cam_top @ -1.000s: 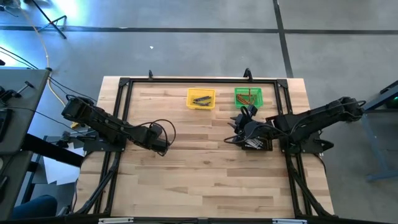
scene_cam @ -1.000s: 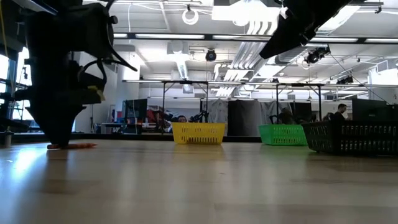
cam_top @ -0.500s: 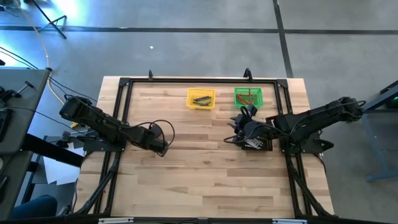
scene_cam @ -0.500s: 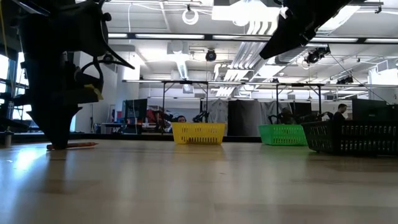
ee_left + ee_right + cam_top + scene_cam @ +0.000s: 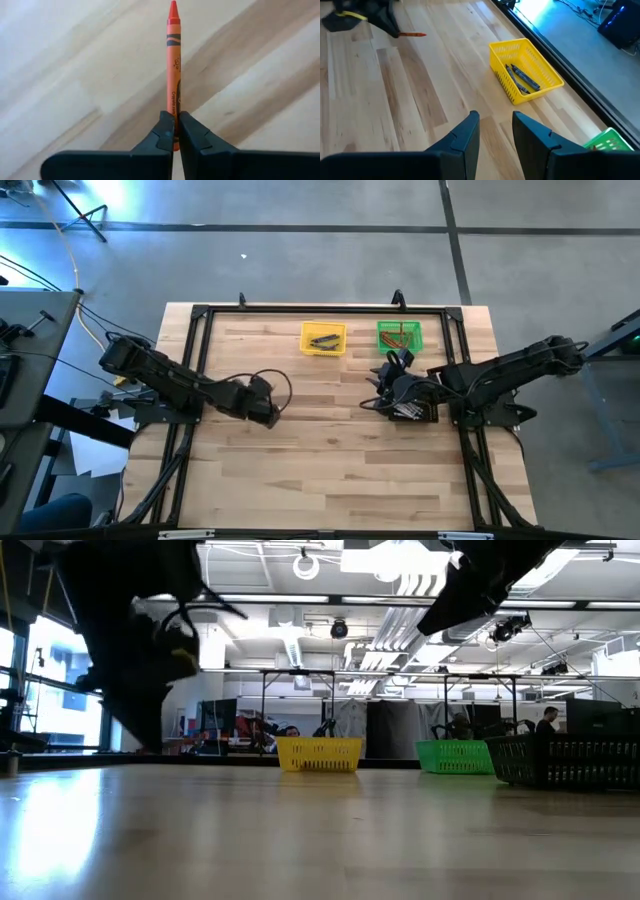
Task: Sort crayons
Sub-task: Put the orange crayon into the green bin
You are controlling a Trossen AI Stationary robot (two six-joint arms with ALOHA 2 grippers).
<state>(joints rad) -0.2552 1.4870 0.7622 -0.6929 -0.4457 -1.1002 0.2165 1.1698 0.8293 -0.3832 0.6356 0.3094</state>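
Observation:
An orange crayon sticks out ahead of my left gripper, which is shut on it over the table's left half. The right wrist view shows that crayon jutting from the gripper's tip. The yellow bin at the far side has grey-blue crayons lying on its bottom. Next to it, the green bin holds orange-brown crayons. My right gripper is open with nothing between its fingers, hovering at the black tray. My left gripper pinches the crayon's blunt end between its two fingertips. The fingers slant down from the table's left side and lie along the crayon. Its pointed end juts out ahead of them over the wood.
The black tray stands at the right, under my right arm. A black frame runs round the table's edges. Bare wood lies between the arms and toward the near edge.
My left gripper has shut on the orange crayon, which lay on the table beside its tip. It has then risen and gone toward the table's right edge, tipping as it went. The low view no longer shows the crayon lying on the wood.

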